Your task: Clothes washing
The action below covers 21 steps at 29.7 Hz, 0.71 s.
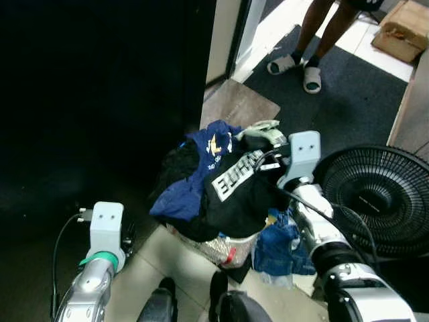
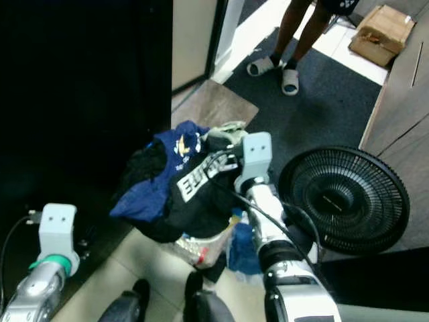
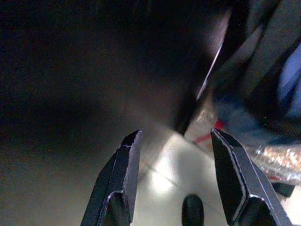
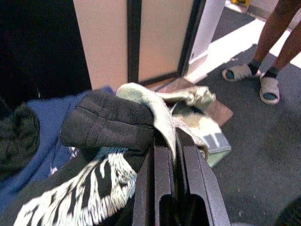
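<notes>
a pile of clothes (image 1: 214,188) is sitting in a basket on the floor (image 1: 161,258), directly in front of the robot, between its two arms. a blue shirt (image 1: 194,174) is lying on the left of the pile, and a black shirt with white letters (image 1: 234,184) is lying on the right. the right pincer (image 4: 175,141) is reaching over the far right part of the pile, its fingers (image 4: 162,174) pressed narrowly together and pinching a pale green cloth (image 4: 155,106) beside a dark quilted sleeve (image 4: 110,122). the left pincer (image 3: 174,155) is hanging low on the near left of the pile, its fingers (image 3: 124,174) standing wide apart and holding nothing, above the pale floor tiles. a black fan (image 1: 375,198) is lying just to the right of the pile. a person's legs in sandals (image 1: 305,67) are standing on a dark carpet (image 1: 348,100) at the far side, near a cardboard box (image 1: 405,30) at the far right.
</notes>
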Tool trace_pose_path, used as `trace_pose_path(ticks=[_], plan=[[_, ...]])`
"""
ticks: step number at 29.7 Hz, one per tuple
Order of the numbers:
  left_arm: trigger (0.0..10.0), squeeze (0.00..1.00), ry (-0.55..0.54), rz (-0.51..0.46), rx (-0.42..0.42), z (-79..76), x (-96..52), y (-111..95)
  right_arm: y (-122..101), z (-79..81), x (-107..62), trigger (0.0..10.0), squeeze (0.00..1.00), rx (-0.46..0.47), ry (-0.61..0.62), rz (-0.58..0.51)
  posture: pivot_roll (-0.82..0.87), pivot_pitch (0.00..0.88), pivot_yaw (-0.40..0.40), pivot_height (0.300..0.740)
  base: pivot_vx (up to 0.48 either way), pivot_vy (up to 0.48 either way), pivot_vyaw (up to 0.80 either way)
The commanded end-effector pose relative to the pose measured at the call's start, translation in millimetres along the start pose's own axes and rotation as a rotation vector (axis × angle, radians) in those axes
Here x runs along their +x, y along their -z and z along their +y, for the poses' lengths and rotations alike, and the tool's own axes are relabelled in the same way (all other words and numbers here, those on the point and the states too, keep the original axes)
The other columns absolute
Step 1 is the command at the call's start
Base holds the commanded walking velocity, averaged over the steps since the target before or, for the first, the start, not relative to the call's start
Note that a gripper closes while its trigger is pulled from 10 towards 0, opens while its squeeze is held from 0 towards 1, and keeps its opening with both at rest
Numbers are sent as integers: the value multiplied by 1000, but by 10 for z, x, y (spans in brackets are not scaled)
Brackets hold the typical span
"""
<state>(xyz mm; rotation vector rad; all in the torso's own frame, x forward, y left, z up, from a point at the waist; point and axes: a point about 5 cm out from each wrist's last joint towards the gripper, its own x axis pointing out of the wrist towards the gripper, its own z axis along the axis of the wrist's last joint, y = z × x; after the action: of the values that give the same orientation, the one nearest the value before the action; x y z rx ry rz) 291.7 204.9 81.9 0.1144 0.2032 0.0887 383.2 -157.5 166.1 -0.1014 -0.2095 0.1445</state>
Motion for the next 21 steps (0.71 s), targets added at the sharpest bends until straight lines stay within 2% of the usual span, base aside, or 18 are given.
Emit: trace_pose_path(ticks=[1,4,6,7,8,9,10,14,16,19,21], plan=[[10000,0,28,51,12,-61,-34,151,348,32,-177,10000,0,-6,-7,150,102,295,-1,740,0,0,0],[10000,0,46,50,16,-103,-20,140,575,106,-310,10000,0,-53,-14,246,101,302,6,740,0,0,0],[10000,0,55,50,19,-115,-19,139,701,150,-388,10000,0,-31,-19,314,108,310,12,740,0,0,0],[10000,0,55,50,19,-115,-19,139,701,150,-388,10000,0,-31,-19,314,108,310,12,740,0,0,0],[10000,0,58,50,23,-114,-25,144,758,159,-424,10000,925,-18,-10,349,119,316,16,740,0,0,0],[10000,0,60,51,26,-111,-30,150,799,162,-450,10000,925,-3,2,375,119,316,16,740,0,0,0],[10000,0,58,54,29,-94,-46,162,822,146,-462,10000,1000,9,24,394,133,321,17,740,0,0,0],[10000,0,54,58,34,-58,-65,187,822,98,-457,10000,1000,31,76,407,137,321,16,740,0,0,0],[10000,0,44,65,40,-11,-96,225,692,-24,-372,10000,1000,32,156,337,145,320,12,740,0,0,0],[10000,0,41,67,41,2,-106,237,629,-76,-337,10000,1000,29,184,302,145,320,12,740,0,0,0],[10000,0,40,70,41,-7,-106,247,445,-212,-261,10000,1000,-9,229,196,134,316,6,740,0,0,0]])
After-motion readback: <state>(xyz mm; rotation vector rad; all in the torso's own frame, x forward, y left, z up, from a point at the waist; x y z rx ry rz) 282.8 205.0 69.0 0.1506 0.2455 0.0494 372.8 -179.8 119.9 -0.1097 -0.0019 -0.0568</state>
